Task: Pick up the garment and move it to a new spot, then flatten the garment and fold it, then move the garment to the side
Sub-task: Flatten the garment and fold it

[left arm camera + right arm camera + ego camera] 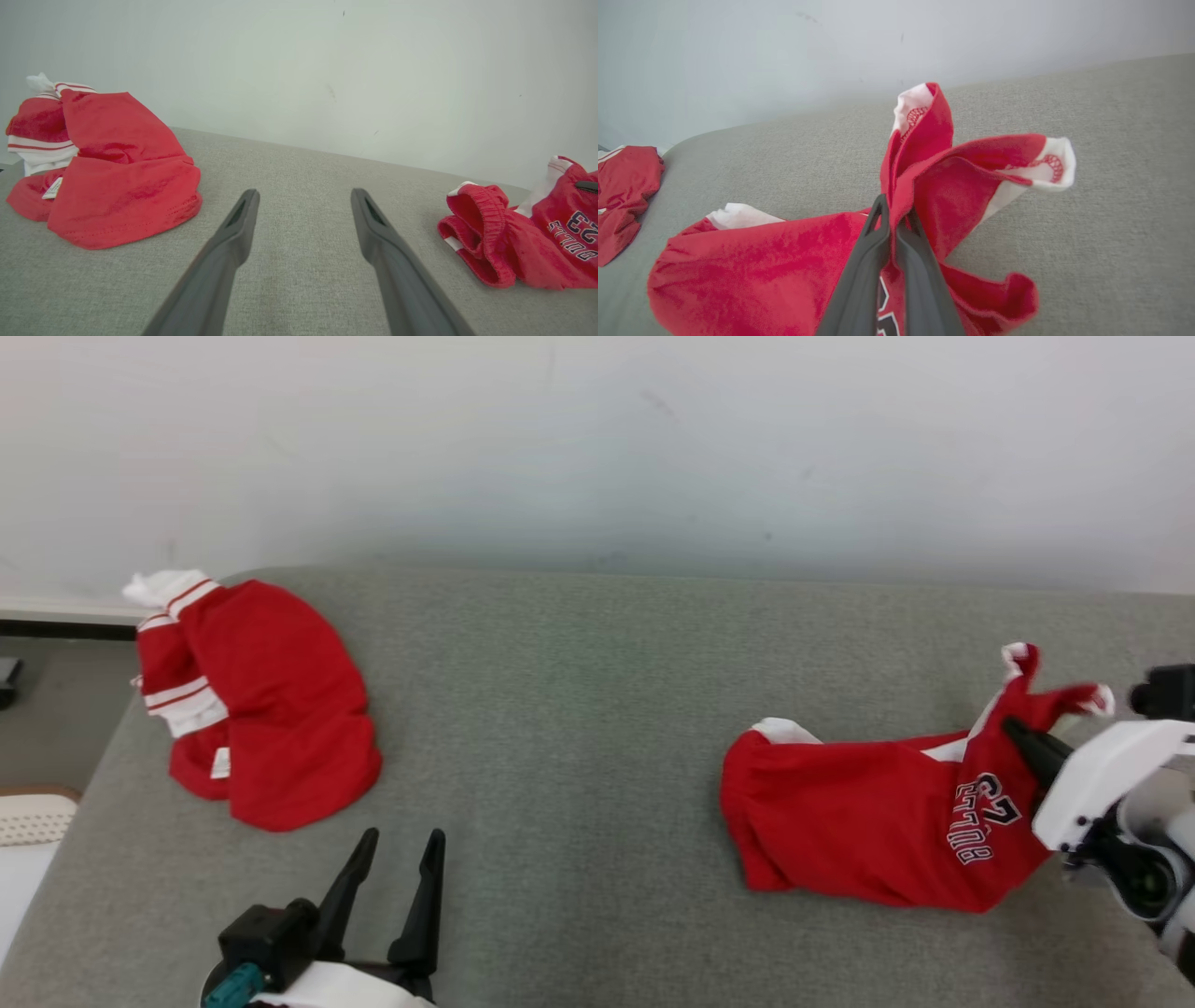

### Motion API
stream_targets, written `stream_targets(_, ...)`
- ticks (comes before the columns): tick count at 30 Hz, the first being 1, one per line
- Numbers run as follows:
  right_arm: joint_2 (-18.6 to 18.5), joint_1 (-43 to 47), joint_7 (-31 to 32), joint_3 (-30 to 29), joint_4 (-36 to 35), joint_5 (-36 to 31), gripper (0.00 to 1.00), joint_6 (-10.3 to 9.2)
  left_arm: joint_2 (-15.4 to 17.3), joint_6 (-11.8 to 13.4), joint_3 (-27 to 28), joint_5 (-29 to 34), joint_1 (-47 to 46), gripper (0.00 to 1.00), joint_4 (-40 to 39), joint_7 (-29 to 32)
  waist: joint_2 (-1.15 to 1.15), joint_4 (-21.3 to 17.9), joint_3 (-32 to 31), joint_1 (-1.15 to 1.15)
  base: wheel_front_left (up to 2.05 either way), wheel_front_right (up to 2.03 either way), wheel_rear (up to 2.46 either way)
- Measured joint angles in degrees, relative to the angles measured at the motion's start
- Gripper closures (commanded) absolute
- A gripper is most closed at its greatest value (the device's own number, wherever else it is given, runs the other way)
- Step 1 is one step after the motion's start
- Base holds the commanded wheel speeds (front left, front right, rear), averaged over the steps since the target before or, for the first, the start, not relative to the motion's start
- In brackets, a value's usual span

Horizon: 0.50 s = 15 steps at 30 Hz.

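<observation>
Open grey surface [579, 728] between red heap [261, 700] and garment [868, 821], wall [597, 448] behind

Head view: high, looking down on grey cushion [579, 709]. Wrist views: low, facing wall [299, 70]; cushion shared.

Before me a broad grey woven-fabric cushion surface [579, 709] with a rounded left corner runs up to a plain, softly lit off-white wall [597, 448], and a dull grey floor [56, 709] shows past its left edge.
</observation>
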Motion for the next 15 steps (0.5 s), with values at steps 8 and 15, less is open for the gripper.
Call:
stream_targets(8,6.7,-2.6,4.4,4.1,-0.1,-3.2,1.00,0.00,-0.9,-0.2,-0.9,0.0,0.2,0.00,2.1,0.0,0.00,4.1,-0.9,0.00,0.00,0.00,0.00)
stream_targets(15,10.6,-3.1,7.1,5.5,2.0,-3.8,1.00,0.00,-1.0,-0.4,-0.8,0.0,0.1,0.00,2.7,0.0,0.00,7.5,-0.9,0.00,0.00,0.00,0.00)
